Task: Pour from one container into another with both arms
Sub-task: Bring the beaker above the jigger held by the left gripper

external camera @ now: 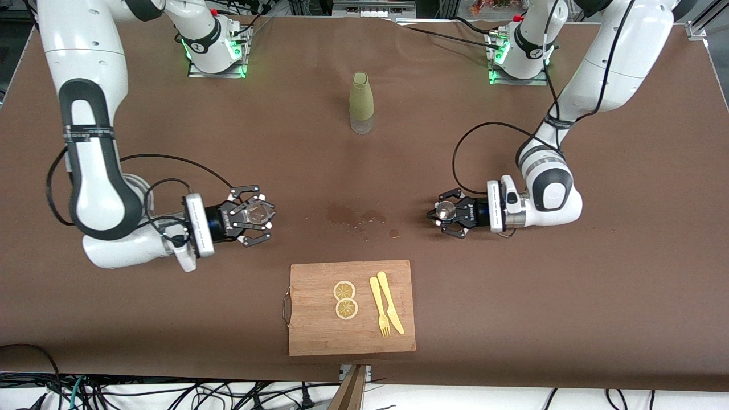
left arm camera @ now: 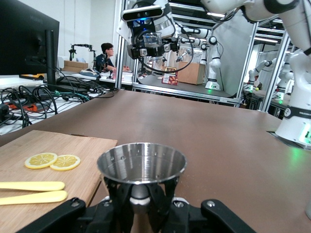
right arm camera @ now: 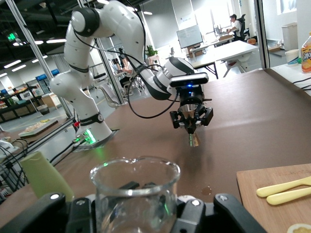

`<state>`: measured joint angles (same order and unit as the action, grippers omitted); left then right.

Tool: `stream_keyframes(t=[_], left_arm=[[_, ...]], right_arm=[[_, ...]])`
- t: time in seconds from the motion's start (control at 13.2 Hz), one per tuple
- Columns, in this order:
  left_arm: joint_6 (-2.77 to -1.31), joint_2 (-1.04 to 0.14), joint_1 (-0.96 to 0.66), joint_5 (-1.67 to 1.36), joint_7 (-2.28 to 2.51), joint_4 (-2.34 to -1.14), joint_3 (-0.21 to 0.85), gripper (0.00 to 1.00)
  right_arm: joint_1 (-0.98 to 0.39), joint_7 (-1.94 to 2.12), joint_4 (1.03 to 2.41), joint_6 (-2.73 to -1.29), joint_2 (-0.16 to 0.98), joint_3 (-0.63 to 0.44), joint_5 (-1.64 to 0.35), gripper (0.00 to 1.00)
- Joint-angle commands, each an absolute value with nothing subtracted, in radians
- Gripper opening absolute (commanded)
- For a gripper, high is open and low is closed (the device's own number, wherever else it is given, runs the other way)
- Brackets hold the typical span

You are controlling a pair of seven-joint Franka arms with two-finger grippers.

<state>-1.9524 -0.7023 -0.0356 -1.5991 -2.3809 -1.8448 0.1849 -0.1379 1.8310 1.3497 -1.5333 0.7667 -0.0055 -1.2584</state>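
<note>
Containers: you have a clear glass beaker (external camera: pixel 255 212) in the right gripper (external camera: pixel 254 217) and a small steel cup (external camera: pixel 446 211) in the left gripper (external camera: pixel 447 218), both held up over the brown table (external camera: pixel 626 296) and well apart.
Cutting board: nearest the front camera, at 6 o'clock from the wet spots (external camera: pixel 359 218); on it you see two lemon slices (external camera: pixel 345 299) beside a yellow knife (external camera: pixel 390 302) and yellow fork (external camera: pixel 379 307).
Right gripper: your right arm's fingers are closed around the beaker; it sits at 9 o'clock from the spots.
Left gripper: your left arm's fingers (left arm camera: pixel 158 201) clamp the steel cup's stem, rim up in the left wrist view; it sits at 3 o'clock from the spots.
Bottle: a green bottle (external camera: pixel 361 102) stands upright at 12 o'clock from the spots, toward the arm bases.
</note>
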Motion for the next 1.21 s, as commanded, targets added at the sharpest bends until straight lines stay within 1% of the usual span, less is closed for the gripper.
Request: stream_keyframes(t=[0.0, 0.15, 0.38, 0.61, 0.83, 0.98, 1.13], left_arm=[[-2.038, -0.701, -0.104, -1.675, -2.326, -1.804, 0.184, 0.0], [-2.107, -0.732, -0.152, -1.779, -2.326, -1.766, 0.215, 0.0], [-2.215, -0.756, -0.233, -1.868, -2.326, -1.717, 0.218, 0.0], [-2.285, -0.784, -0.294, -1.956, -2.329, -1.683, 0.222, 0.0], [-2.322, -0.791, -0.325, -1.985, -2.338, -1.68, 0.222, 0.0], [-2.335, -0.814, -0.365, -2.0, -2.342, -1.658, 0.222, 0.0], [-2.382, -0.827, -0.385, -2.077, -2.342, -1.643, 0.239, 0.0]], right_arm=[[-0.179, 1.807, 1.341, -1.583, 0.762, -0.002, -1.273, 0.04], [-0.216, 1.809, 1.341, -1.641, 0.762, -0.003, -1.298, 0.04], [-0.29, 1.807, 1.341, -1.742, 0.762, -0.003, -1.325, 0.04], [-0.314, 1.807, 1.341, -1.761, 0.755, -0.003, -1.315, 0.04], [-0.328, 1.807, 1.342, -1.761, 0.749, -0.006, -1.302, 0.04], [-0.344, 1.807, 1.344, -1.801, 0.749, -0.006, -1.295, 0.04], [-0.353, 1.804, 1.344, -1.824, 0.749, -0.009, -1.287, 0.04]])
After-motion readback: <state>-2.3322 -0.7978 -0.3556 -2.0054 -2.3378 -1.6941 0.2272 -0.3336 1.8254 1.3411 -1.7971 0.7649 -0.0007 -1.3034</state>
